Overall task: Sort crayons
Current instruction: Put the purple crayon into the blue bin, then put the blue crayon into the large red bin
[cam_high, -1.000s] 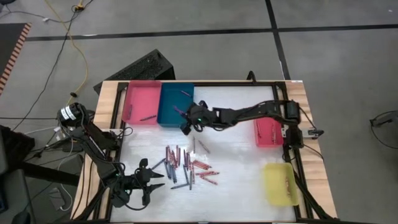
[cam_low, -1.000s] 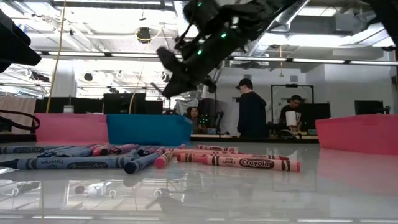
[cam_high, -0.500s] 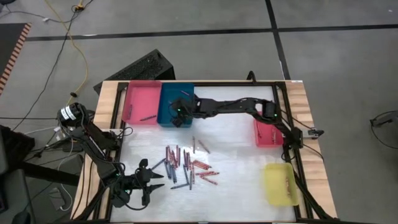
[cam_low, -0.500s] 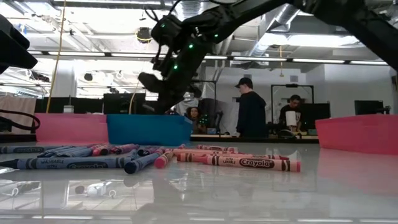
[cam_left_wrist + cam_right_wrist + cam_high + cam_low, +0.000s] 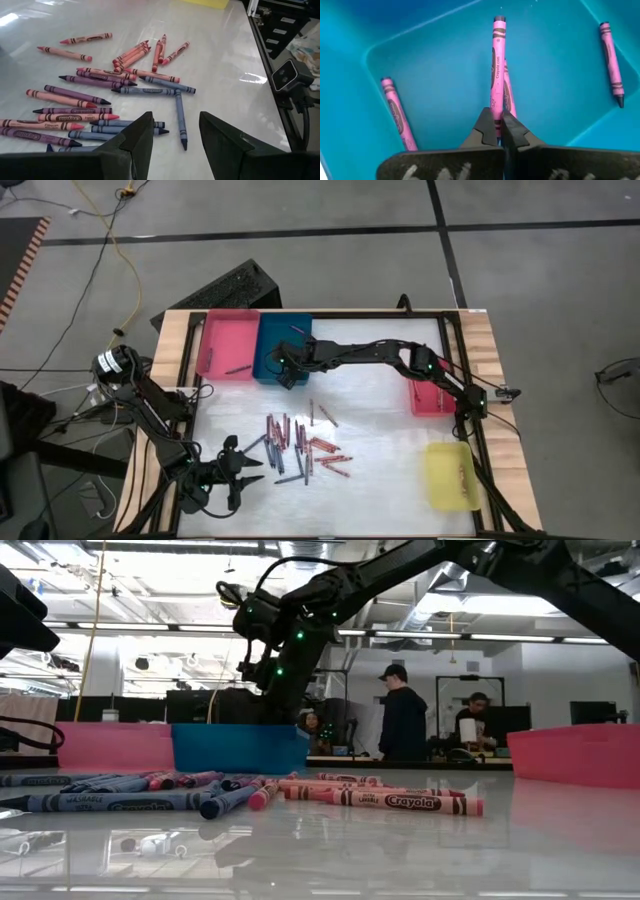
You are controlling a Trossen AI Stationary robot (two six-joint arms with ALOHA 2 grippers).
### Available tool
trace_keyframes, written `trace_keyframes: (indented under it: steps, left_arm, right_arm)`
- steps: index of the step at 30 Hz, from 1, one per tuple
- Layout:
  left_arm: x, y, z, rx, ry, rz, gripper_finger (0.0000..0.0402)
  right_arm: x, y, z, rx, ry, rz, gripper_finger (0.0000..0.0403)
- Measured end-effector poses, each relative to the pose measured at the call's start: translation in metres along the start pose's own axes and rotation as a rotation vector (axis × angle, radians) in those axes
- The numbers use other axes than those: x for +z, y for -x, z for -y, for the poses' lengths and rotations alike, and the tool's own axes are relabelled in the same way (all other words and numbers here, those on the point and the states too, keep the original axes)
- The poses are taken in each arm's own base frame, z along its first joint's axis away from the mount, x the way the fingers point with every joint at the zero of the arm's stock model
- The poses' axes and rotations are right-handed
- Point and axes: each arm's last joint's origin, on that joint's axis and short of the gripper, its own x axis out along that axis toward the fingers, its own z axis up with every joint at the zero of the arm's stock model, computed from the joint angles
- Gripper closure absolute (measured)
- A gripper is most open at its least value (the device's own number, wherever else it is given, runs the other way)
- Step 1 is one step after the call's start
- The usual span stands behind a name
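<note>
One pink crayon (image 5: 497, 65) sits pinched in my right claw (image 5: 497, 131), which has travelled down into the blue tray (image 5: 270, 358); release comes next, I judge. Left claw (image 5: 172, 131) waits spread beside the crayons (image 5: 300, 445).

Four trays — pink (image 5: 228, 345), blue (image 5: 283, 348), red (image 5: 431, 395), yellow (image 5: 450, 476); two arms.

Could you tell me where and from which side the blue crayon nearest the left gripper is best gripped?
Grip the blue crayon at mid-length, coming straight down, fingers closing across its width. It lies flat on the table, its far end touching another blue crayon, with bare surface along both long sides. The left gripper is open just short of it.
</note>
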Motion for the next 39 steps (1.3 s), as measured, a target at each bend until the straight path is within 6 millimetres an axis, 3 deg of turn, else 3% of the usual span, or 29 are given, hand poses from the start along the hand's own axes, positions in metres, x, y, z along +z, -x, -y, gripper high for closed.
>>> trace_keyframes:
  steps: [19,26,29,32,35,39]
  left_arm:
    - [0.0,0.0,0.0,-0.001,0.003,0.0,0.0253]
    - [-0.001,0.0,0.001,-0.019,0.004,-0.021,0.0253]
    - [-0.002,0.0,0.0,-0.019,0.005,-0.039,0.0253]
    - [-0.003,-0.004,-0.005,-0.007,0.032,-0.086,0.0253]
    - [-0.002,-0.01,-0.011,0.004,0.077,-0.147,0.0253]
    - [-0.002,-0.019,-0.022,0.048,0.152,-0.242,0.0253]
  right_arm:
    - [-0.001,-0.001,0.002,0.012,-0.012,-0.015,0.0357]
    - [0.018,0.026,-0.004,0.031,0.059,-0.027,0.0347]
    - [0.029,0.051,-0.01,0.049,0.122,-0.044,0.0347]
    - [0.041,0.09,-0.019,0.075,0.194,-0.027,0.0347]
    - [0.039,0.14,-0.023,0.12,0.249,0.015,0.0347]
    - [0.036,0.221,-0.017,0.131,0.278,0.074,0.0346]
